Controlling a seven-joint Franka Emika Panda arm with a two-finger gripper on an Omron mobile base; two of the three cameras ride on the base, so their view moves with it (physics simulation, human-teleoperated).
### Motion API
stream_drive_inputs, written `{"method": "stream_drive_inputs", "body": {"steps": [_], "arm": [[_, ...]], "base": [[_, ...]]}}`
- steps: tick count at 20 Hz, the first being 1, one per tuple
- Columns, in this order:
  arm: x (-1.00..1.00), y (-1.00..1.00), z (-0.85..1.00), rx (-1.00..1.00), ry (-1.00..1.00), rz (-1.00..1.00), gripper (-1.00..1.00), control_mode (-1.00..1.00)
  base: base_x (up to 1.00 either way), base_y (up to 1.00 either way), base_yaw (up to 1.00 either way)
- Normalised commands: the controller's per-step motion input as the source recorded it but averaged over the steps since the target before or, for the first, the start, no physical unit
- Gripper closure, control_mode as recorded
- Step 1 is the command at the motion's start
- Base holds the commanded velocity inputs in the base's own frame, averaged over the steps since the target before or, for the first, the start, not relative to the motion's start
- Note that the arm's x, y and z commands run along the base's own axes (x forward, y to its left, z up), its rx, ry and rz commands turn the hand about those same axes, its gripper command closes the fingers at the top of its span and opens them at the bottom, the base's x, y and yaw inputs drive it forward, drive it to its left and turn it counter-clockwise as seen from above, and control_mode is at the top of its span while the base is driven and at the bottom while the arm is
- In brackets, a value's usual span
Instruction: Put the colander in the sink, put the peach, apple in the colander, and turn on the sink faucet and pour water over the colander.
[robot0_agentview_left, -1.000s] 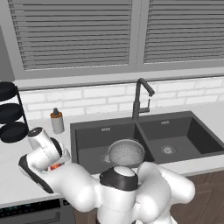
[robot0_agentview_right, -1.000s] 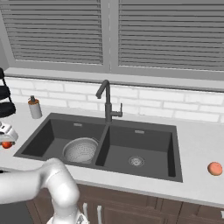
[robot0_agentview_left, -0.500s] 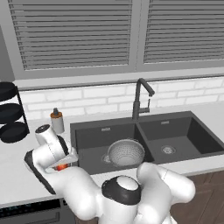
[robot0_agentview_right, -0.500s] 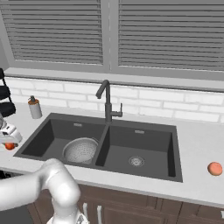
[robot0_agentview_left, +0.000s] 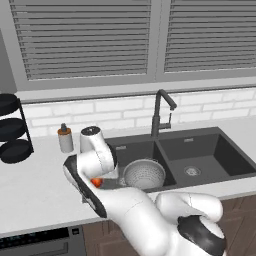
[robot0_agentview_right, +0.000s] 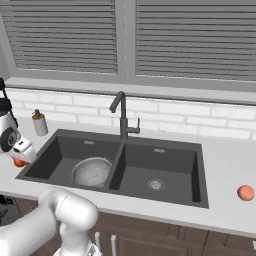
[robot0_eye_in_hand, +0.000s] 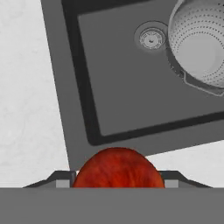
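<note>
My gripper hangs over the counter just left of the sink, shut on the red apple. The same apple sits between the two fingertips at the bottom of the hand view, with the gripper above the sink's left rim. From the right base, the apple shows under the gripper. The silver colander stands empty in the left basin. The peach lies on the counter right of the sink. No water runs from the dark faucet.
A soap dispenser stands behind the sink's left corner. A rack of black round dishes is at the far left of the counter. The right basin holds only its drain.
The jaws have closed on the apple. The hand has then risen and swung right, toward the sink, carrying the apple off the counter.
</note>
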Motion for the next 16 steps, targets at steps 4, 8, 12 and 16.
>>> {"method": "stream_drive_inputs", "body": {"steps": [4, 8, 12, 16], "arm": [[0.03, -1.0, 0.54, -0.01, 0.0, -0.3, 1.0, -1.0], [0.36, -0.94, 0.13, -0.13, 0.0, -0.41, 1.0, -1.0], [0.49, -0.86, -0.04, -0.15, 0.0, -0.43, 1.0, -1.0], [0.53, -0.58, -0.31, -0.07, 0.0, -0.35, 1.0, -1.0]], "base": [[0.0, 0.0, 0.0], [0.0, 0.0, 0.0], [0.0, 0.0, 0.0], [0.0, 0.0, 0.0]]}}
